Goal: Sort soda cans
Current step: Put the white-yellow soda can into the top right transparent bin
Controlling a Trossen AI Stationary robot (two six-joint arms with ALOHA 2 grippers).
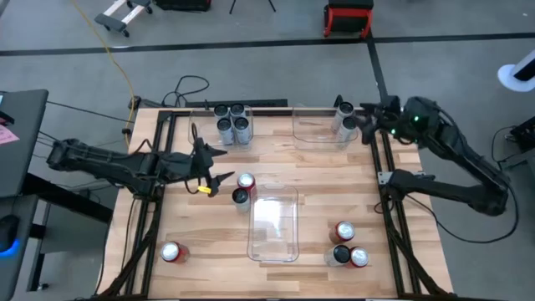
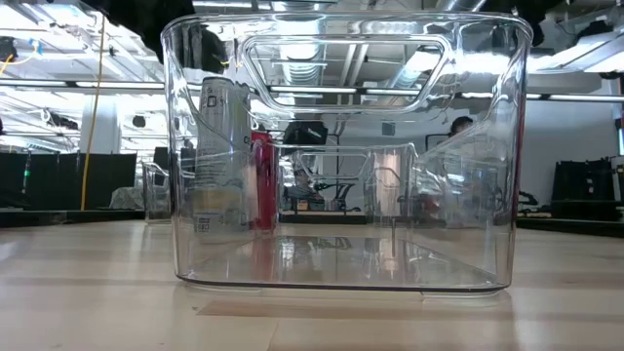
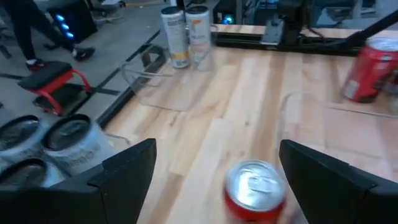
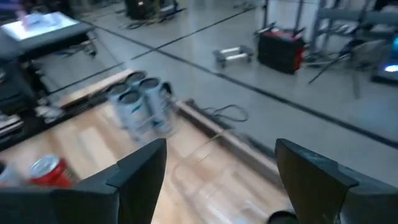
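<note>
Basically, 2 silver cans (image 1: 344, 119) in rear bin (image 1: 318, 134), centre bin (image 1: 273, 227) bare

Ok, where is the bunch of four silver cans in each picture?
High view: the silver cans stand at the table's back, left of middle.
Low view: cannot tell them apart here.
Left wrist view: three tops show, close by.
Right wrist view: farther off, across the table.
Shared landmark: the red can in front of them.

No text, brand or number can be read anywhere. The silver can (image 2: 224, 156) at left of centre in the low view carries small print, too blurred to make out.
</note>
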